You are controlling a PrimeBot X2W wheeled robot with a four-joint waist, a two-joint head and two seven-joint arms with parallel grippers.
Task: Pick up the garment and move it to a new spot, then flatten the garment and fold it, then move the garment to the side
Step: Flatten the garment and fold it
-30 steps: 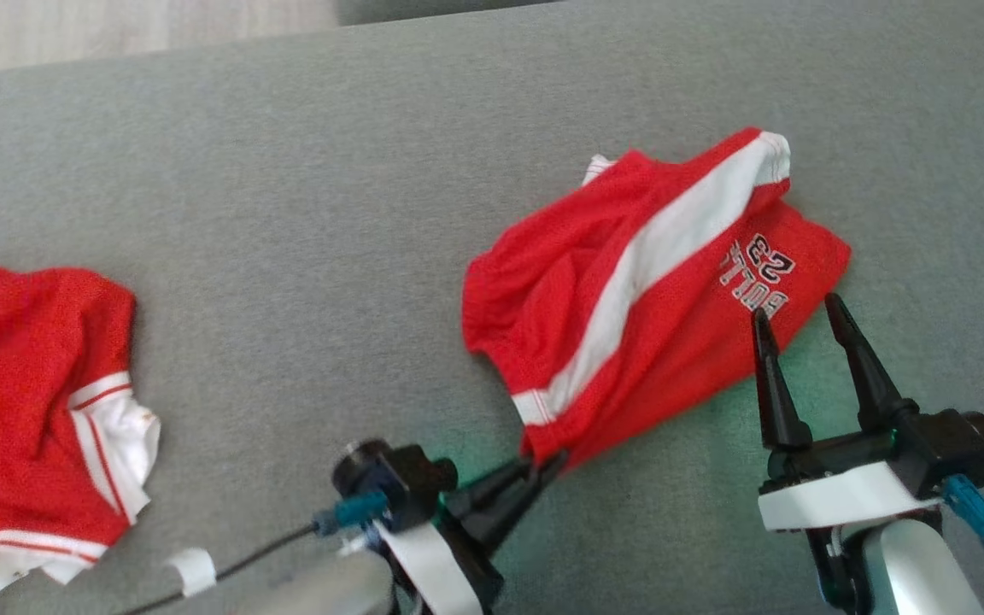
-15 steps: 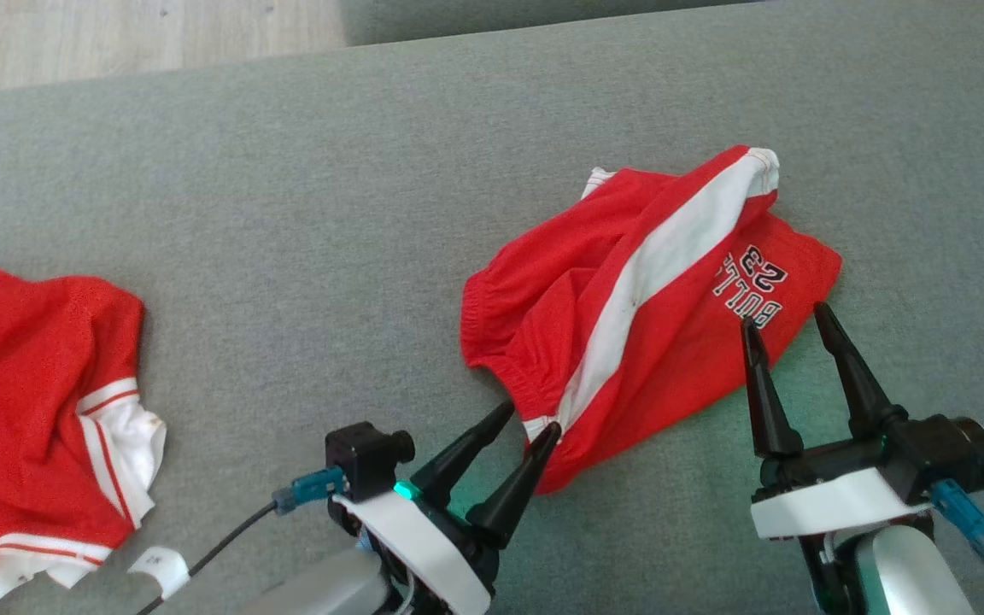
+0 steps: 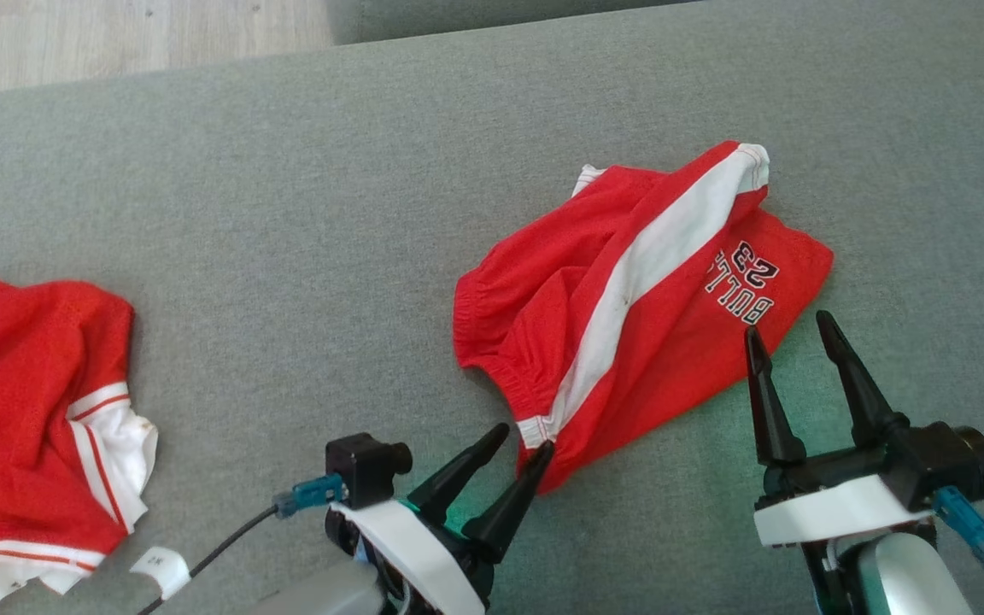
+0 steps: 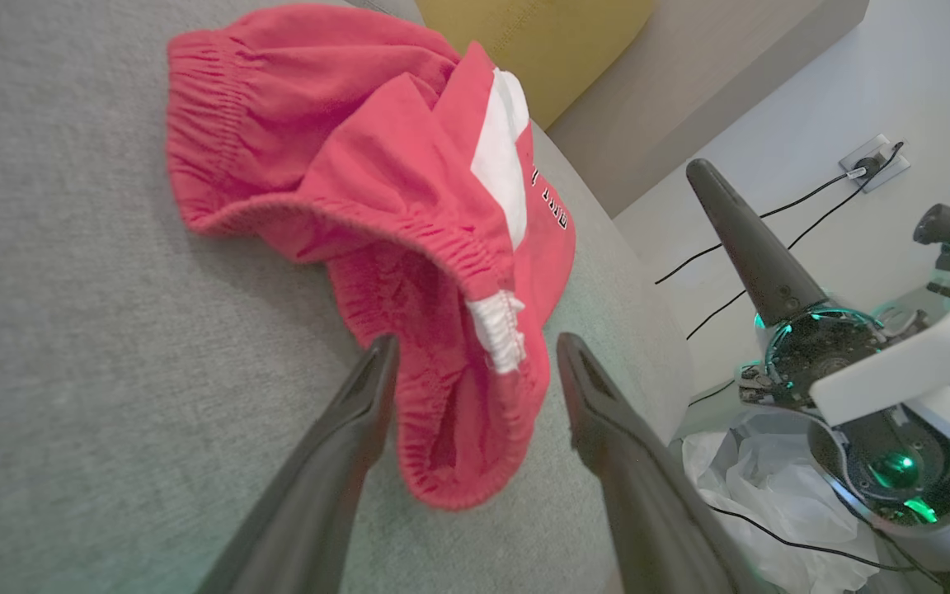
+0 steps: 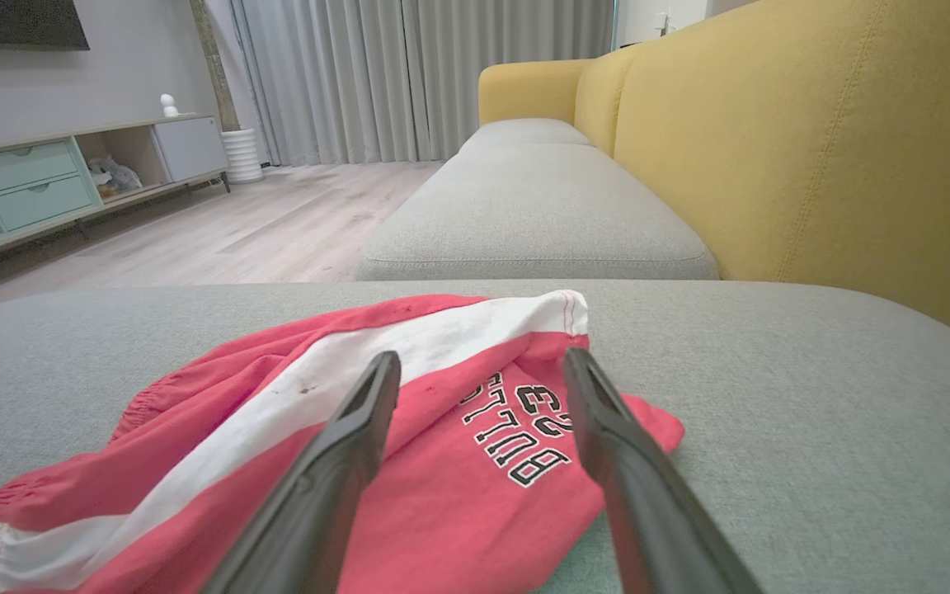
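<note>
Shorts [image 3: 629, 290], red with a white stripe, lie rumpled. My left claw [image 3: 526, 436] gapes around the waistband [image 4: 475, 247]; my right claw [image 3: 787, 324], spread too, points at the lettering [image 3: 741, 286].

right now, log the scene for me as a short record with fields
surface: grey cushion
shorts: red with white stripe, crumpled, unfolded, right of centre
left hand: open around the shorts' waistband corner, not clamped
right hand: open, at the shorts' printed edge
other garment: red and white, far left, apart from the shorts

Black tapered jaws, white wrist bands [image 3: 834, 511]
</note>
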